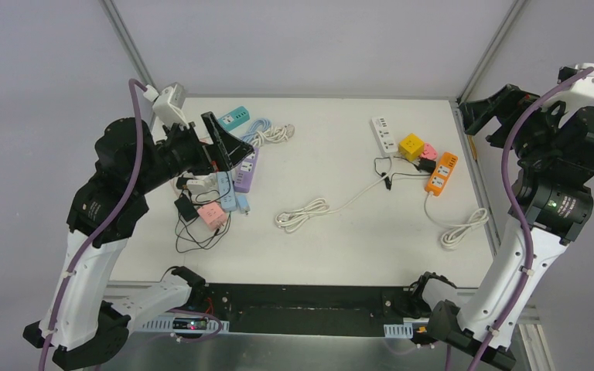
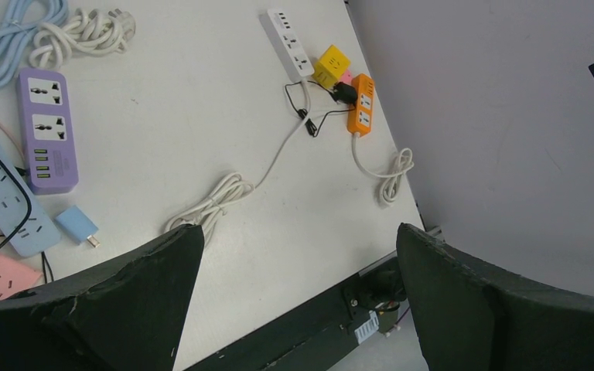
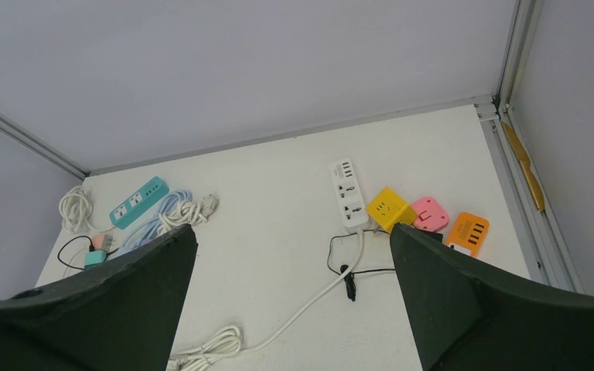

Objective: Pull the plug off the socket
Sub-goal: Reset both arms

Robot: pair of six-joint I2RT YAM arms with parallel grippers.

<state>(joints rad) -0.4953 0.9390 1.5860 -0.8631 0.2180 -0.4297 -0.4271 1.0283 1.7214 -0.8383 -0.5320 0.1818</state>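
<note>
Both arms are hanging raised above the table with nothing in either grasp. The left gripper is hovering with its jaws spread wide over the left cluster of strips, and the right gripper is gaping just as wide, high off the table's right edge. The likeliest target, a black plug, is sitting in the right-hand cluster, pressed against the orange power strip and just beside the yellow cube socket. Which face it is entering is too small to tell. The step in hand appears to be the approach. Doing it well is probably going to mean lowering the nearer right gripper so its fingers are straddling the plug's body, not its thin cord. The other arm should be pinning the strip down, since so light a strip is likely to lift or slide with the pull. The pull itself should be running straight along the pins, with no twisting.
</note>
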